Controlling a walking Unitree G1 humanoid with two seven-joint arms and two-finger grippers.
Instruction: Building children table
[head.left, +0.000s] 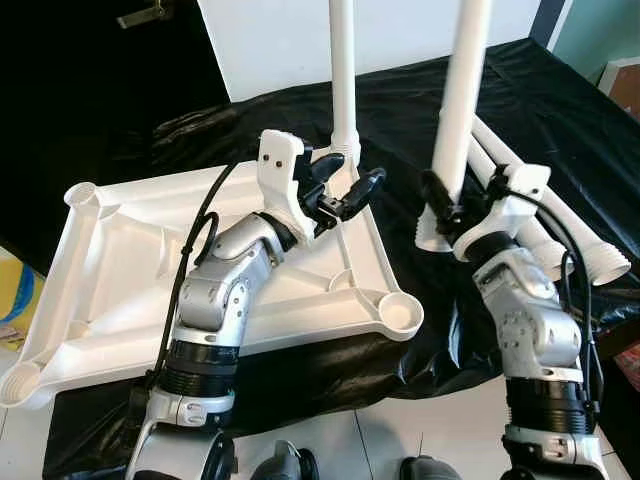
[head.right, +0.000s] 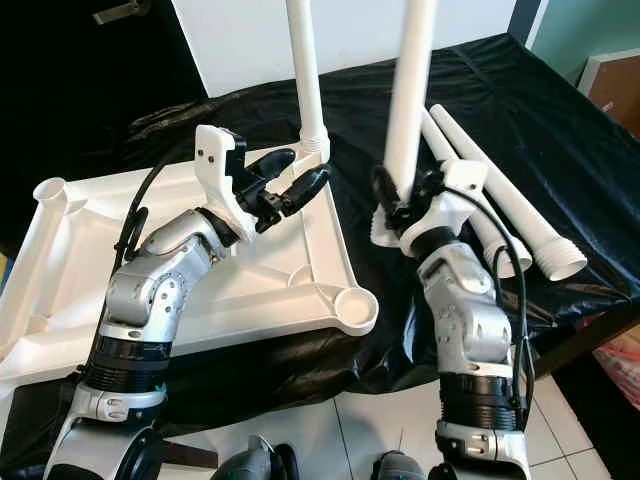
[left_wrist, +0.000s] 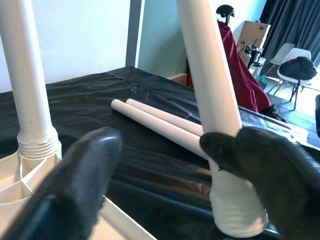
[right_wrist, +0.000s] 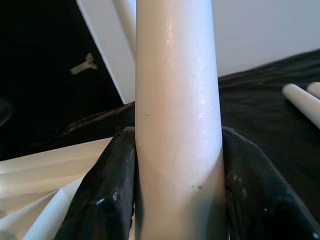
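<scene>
A white tabletop (head.left: 120, 260) lies upside down on a black cloth. One white leg (head.left: 343, 70) stands upright in its far right corner socket. My left gripper (head.left: 357, 170) is open right beside that leg's base, with nothing between its fingers (left_wrist: 85, 170). My right gripper (head.left: 447, 200) is shut on a second white leg (head.left: 460, 90). This leg is upright, and its threaded end hangs above the cloth just right of the tabletop. In the right wrist view both fingers (right_wrist: 112, 190) press against the leg (right_wrist: 177, 115). Two more legs (head.left: 560, 235) lie on the cloth to the right.
An empty corner socket (head.left: 398, 312) sits at the tabletop's near right, and others (head.left: 85, 195) at its left. A white board (head.left: 280, 40) stands behind. The cloth-covered surface ends near my body, above the tiled floor (head.left: 420, 420). Chairs (left_wrist: 295, 60) stand far off.
</scene>
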